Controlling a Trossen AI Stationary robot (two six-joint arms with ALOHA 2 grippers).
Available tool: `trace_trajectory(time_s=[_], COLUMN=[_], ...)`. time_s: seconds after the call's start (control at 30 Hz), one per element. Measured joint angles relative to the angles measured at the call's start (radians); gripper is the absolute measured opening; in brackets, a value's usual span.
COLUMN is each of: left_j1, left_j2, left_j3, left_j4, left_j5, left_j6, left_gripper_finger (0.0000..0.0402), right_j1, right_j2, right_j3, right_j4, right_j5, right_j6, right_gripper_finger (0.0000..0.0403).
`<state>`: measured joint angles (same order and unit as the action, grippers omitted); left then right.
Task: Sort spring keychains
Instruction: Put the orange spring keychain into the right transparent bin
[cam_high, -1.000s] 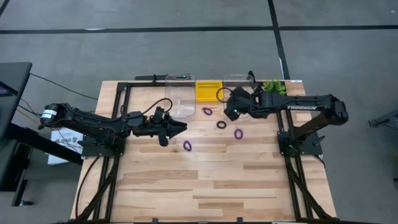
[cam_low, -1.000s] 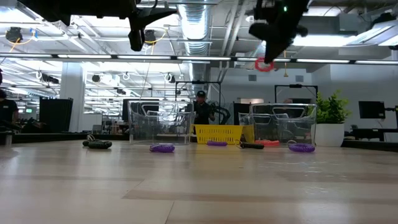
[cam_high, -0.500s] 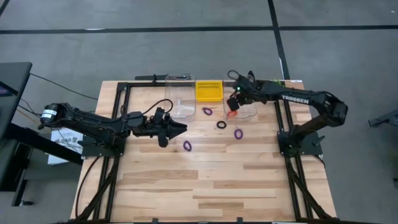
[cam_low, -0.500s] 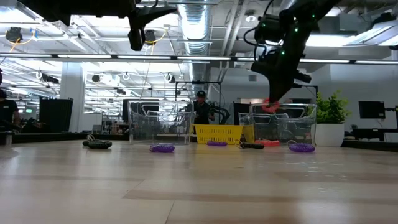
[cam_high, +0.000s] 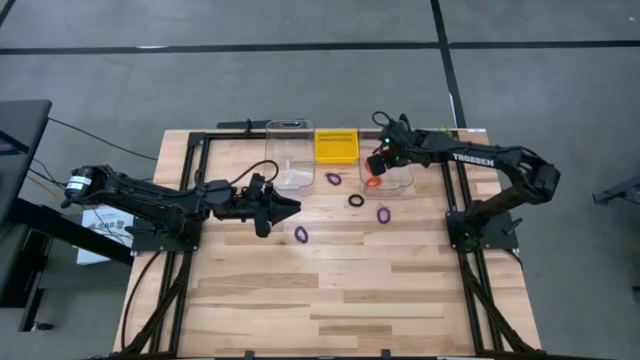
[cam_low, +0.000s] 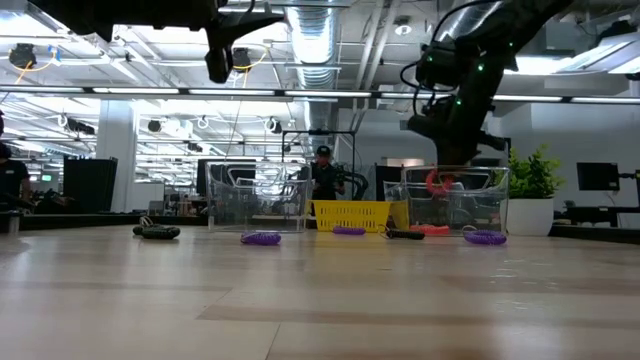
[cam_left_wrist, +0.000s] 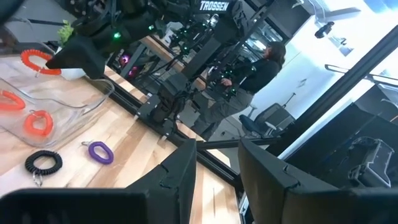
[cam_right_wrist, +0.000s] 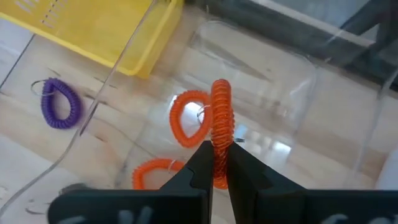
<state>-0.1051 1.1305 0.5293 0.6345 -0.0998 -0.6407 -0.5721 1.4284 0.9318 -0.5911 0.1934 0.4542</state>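
The table (cam_high: 330, 290) is pale wood in long planks, framed at the back by black rails, and both arms are dark, the right one lettered in white. An orange-red keychain (cam_right_wrist: 221, 124) sits between the black fingers of the right gripper (cam_right_wrist: 216, 163) over a clear bin (cam_high: 392, 178) that shows two more orange-red rings (cam_right_wrist: 189, 118) through its wall, next to a bright yellow basket (cam_high: 336, 145) and a second clear bin (cam_high: 290, 160). On the wood lie three purple rings (cam_high: 301, 234) and two black rings (cam_high: 356, 200), with a green plant (cam_high: 438, 138) at the far right corner.
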Motion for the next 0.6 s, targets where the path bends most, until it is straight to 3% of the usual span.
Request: trace_trajectory(time_s=[0.6], left_j1=[0.000], left_j2=[0.000], left_j3=[0.000], left_j4=[-0.014], left_j5=[-0.002], left_j6=[0.000], left_gripper_finger=[0.0117], right_j1=[-0.008], right_j2=[0.000], right_j3=[-0.059], right_j4=[0.081], right_j5=[-0.014], right_j6=[0.018], right_gripper_finger=[0.0022])
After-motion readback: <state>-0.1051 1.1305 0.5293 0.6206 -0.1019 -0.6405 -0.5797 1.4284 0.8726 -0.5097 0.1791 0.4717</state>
